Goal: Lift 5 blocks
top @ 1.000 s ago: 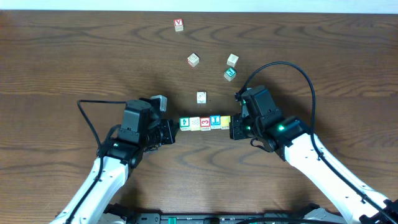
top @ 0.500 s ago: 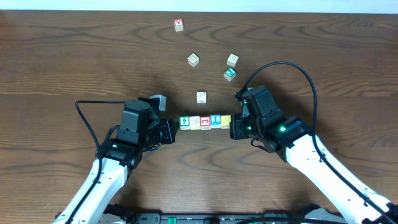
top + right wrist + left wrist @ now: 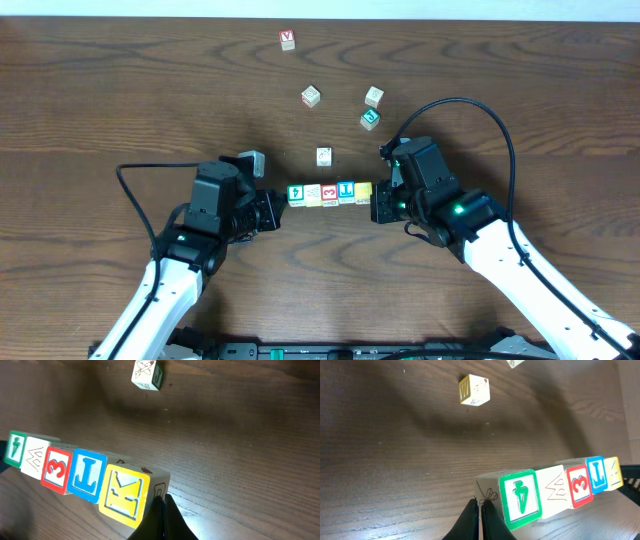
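Currently, from overhead, I cannot see either set of fingertips: the left gripper (image 3: 276, 210) and the right gripper (image 3: 378, 205) sit under their own wrist housings, which mask the contact points. The wrist cameras resolve this.

Left wrist view: the left gripper's jaws are clenched together with nothing between them, their tip against the outer end of the green block (image 3: 521, 497). Right wrist view: the right gripper's jaws are likewise clenched and empty, their tip against the end face of the yellow block (image 3: 124, 497).

The blocks (image 3: 328, 194) form one straight, touching row between the two tips, near the middle of the table (image 3: 100, 100). The order is green, cream block (image 3: 313, 195), red block (image 3: 329, 194) marked "3", blue block (image 3: 346, 192), yellow. The row is held up above the wood.

Both forearms are cut off by the bottom edge of the overhead view. Some of the markings on the loose cubes are too small to read from above.

The nearest loose cube (image 3: 324, 156) lies just behind the row, apart from it. The V cube (image 3: 287, 39) sits well apart, near the far edge. Bare wood extends to the left and right of both arms
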### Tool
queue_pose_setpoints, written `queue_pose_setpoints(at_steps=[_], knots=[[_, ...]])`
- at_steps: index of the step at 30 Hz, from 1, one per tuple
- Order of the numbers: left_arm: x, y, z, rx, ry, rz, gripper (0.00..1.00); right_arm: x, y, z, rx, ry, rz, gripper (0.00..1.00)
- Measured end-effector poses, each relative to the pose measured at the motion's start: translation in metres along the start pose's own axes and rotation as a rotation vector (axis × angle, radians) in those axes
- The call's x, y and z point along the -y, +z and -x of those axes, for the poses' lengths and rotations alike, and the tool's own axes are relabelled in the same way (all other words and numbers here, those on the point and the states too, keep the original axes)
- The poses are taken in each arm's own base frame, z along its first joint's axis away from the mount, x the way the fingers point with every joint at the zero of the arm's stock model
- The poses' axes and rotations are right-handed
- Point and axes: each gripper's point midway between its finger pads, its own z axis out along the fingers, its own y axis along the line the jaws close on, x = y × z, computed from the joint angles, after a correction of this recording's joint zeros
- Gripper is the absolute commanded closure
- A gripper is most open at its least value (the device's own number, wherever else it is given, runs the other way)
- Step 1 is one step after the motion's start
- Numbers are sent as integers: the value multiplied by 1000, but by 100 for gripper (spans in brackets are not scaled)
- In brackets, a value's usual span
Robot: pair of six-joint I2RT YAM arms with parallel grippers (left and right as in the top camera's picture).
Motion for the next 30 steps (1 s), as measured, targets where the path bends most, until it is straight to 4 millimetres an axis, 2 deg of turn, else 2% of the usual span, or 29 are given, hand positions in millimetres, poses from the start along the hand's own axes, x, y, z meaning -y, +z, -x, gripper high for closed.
queue_pose_setpoints(at_steps=[12,30], knots=[[3,-3,2,14,4,-8,93,0,0,0,0,0,-2,99],[6,-6,4,26,10,-15,93,-5,-10,7,35,-6,16,99]])
